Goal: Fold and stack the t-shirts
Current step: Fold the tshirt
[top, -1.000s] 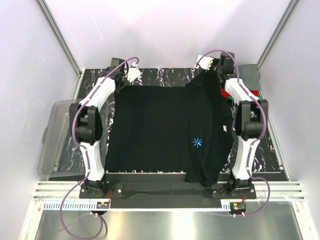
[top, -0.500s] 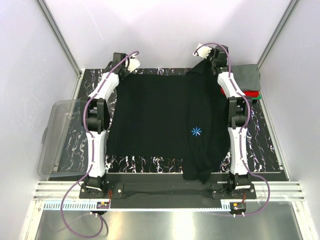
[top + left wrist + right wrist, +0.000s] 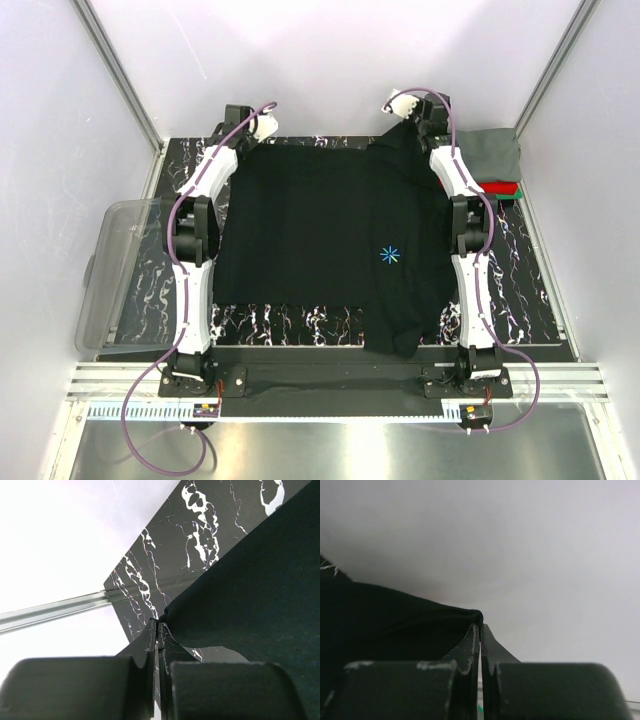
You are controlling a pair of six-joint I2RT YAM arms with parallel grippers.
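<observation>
A black t-shirt (image 3: 320, 230) with a small blue logo (image 3: 388, 255) lies spread over the marble table, its right part folded over and hanging off the near edge. My left gripper (image 3: 240, 122) is shut on the shirt's far left corner (image 3: 172, 616). My right gripper (image 3: 408, 112) is shut on the shirt's far right edge (image 3: 470, 616) and holds it lifted by the back wall. A folded grey shirt (image 3: 497, 152) lies on red (image 3: 512, 187) and green ones at the far right.
A clear plastic bin (image 3: 105, 275) stands on the table's left edge. Metal frame posts (image 3: 120, 75) rise at the back corners. The white back wall is close behind both grippers. A bare marble strip (image 3: 300, 322) shows at the near edge.
Both arms have stretched farther toward the back wall, pulling the shirt away from the near edge and flatter. More marble shows at the front.
</observation>
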